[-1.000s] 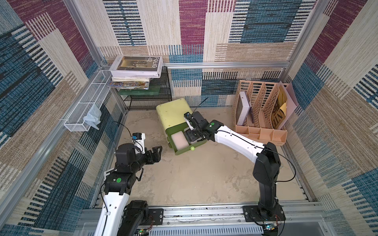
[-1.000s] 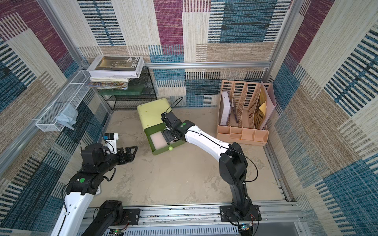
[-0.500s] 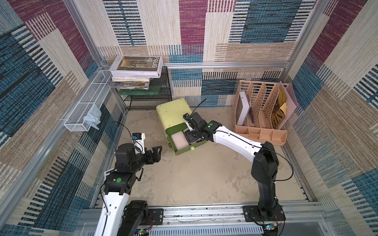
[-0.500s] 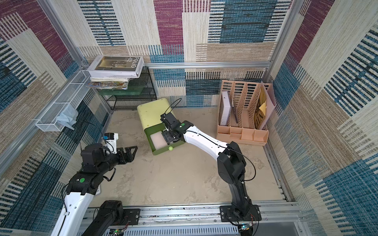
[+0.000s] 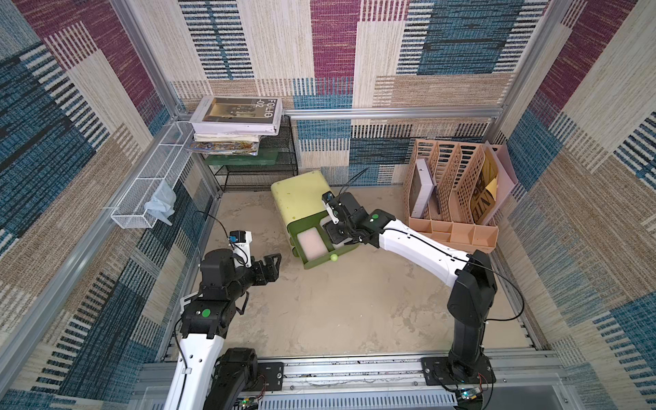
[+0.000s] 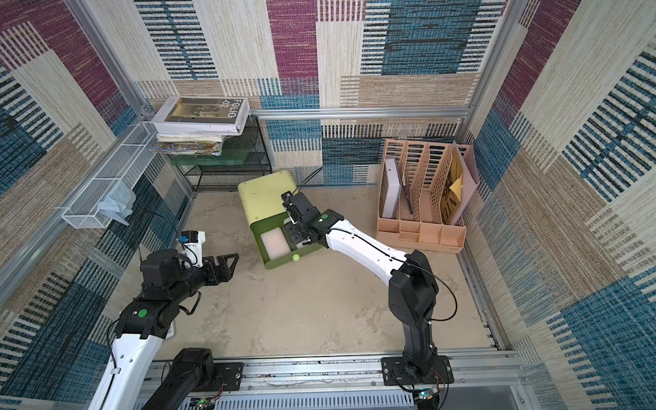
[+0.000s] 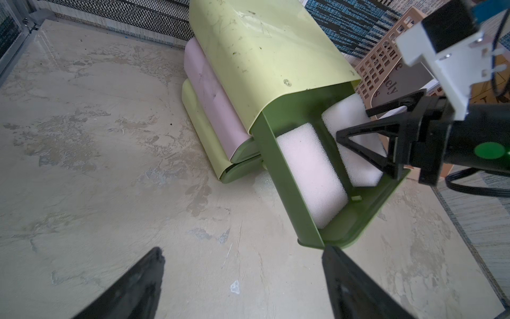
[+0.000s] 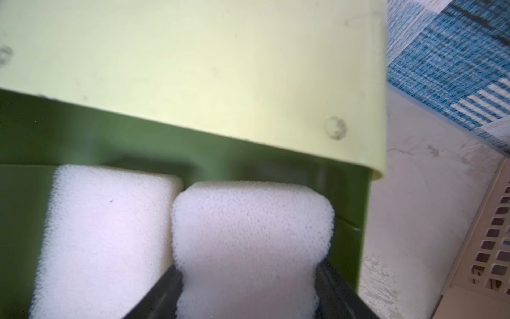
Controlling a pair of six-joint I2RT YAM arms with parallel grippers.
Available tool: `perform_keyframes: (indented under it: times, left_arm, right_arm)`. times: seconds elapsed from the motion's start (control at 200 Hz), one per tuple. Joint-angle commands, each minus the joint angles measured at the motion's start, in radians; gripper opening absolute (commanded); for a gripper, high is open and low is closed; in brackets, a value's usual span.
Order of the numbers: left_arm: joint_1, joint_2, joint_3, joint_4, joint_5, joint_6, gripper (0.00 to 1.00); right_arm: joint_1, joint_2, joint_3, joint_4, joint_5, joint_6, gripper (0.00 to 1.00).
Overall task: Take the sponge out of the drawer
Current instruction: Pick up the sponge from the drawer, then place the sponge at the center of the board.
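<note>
White sponge [image 8: 248, 234] squeezed in right tool [image 8: 248, 281], inside green drawer [image 8: 110, 132], left tool [image 7: 242, 252] spread wide, well apart.

A: Is there anything to read in there?

B: The top book [image 5: 237, 113] of the stack on the wire shelf [image 5: 255, 170] carries "FOLIO -02" on its cover, turned sideways in both top views.

A: Anything else?

B: A dark yellow magazine [image 5: 480, 204] standing in the file rack [image 5: 461, 177] bears large black letters, only partly legible. In the left wrist view, a pale sheet [image 7: 392, 80] beside the rack's lattice shows "ely" and a lone "s". The rest is cut off.
</note>
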Motion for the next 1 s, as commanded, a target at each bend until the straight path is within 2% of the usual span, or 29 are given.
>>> perform_keyframes:
  times: [0.0, 0.381, 0.766, 0.997]
  left_arm:
    - [0.000, 0.000, 0.004, 0.017, 0.012, 0.003, 0.92]
    - [-0.001, 0.002, 0.004, 0.016, 0.010, 0.002, 0.92]
    - [0.001, 0.006, 0.004, 0.016, 0.010, 0.002, 0.92]
    - [0.002, 0.009, 0.004, 0.017, 0.010, 0.002, 0.92]
  right_arm:
    - [0.007, -0.044, -0.025, 0.065, 0.025, 0.000, 0.62]
    - [-0.023, -0.293, -0.205, 0.179, 0.069, 0.006, 0.60]
    - [-0.204, -0.461, -0.431, 0.190, 0.001, 0.060, 0.60]
    - [-0.310, -0.485, -0.552, 0.209, -0.078, 0.081, 0.60]
